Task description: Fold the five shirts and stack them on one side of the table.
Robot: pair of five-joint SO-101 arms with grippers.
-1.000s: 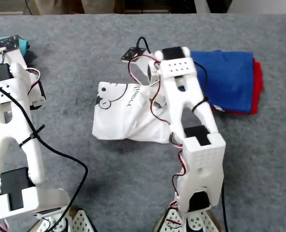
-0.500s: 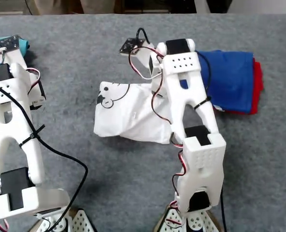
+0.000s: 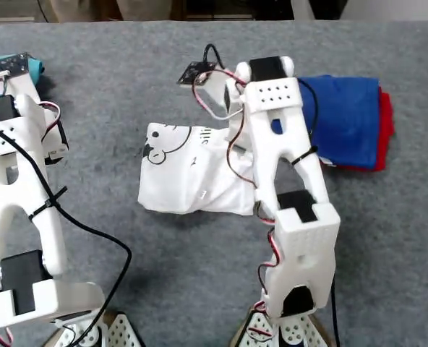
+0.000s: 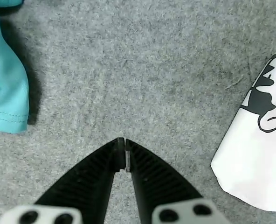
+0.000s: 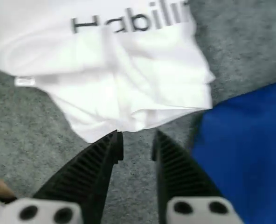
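One white shirt (image 3: 192,173) lies bunched in the middle of the table (image 3: 113,72), with the blue shirt (image 3: 344,119) stacked on the red shirt (image 3: 386,119) to its right.
Teal shirt (image 4: 5,79) sits far left; my right gripper (image 5: 137,144) hovers parted at the white shirt's edge, my left gripper (image 4: 124,154) closed over bare table.

Left end effector (image 4: 124,145) closed, right one (image 5: 137,141) parted

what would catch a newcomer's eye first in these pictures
A rumpled white shirt with black print lies mid-table, the right gripper open just off its edge. At the table's right side a folded blue shirt sits on a red shirt. A teal shirt lies at the far left, near the left gripper, shut over bare grey table.
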